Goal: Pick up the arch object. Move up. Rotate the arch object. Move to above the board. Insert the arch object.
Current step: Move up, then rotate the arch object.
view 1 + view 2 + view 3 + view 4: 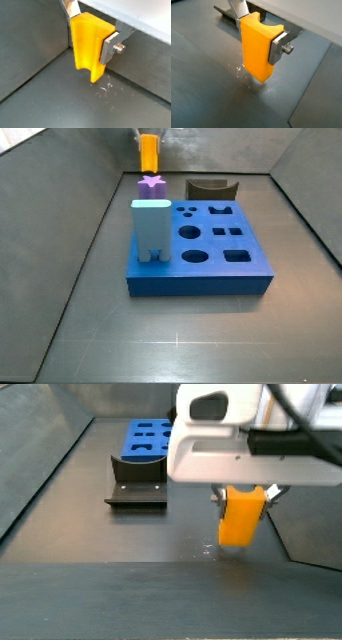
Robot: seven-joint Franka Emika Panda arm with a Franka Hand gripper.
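Observation:
The arch object [87, 45] is a small orange-yellow block with a groove down the length of one side. It stands upright between the silver fingers of my gripper [91, 35], which is shut on it. It also shows in a wrist view [256, 47] with one end of the groove up near the gripper [259, 35]. In a side view [241, 516] it hangs under the gripper [242, 490], its lower end close to the floor. I cannot tell if it touches. The blue board [247, 276] with dark holes lies mid-floor, apart from the arch object [148, 150]. It shows again [138, 446].
A tall pale blue two-legged block [150, 228] and a purple star piece [151, 183] stand on the board's left side. The dark fixture [207, 190] stands behind the board, also seen in a side view [138, 482]. Grey walls enclose the floor.

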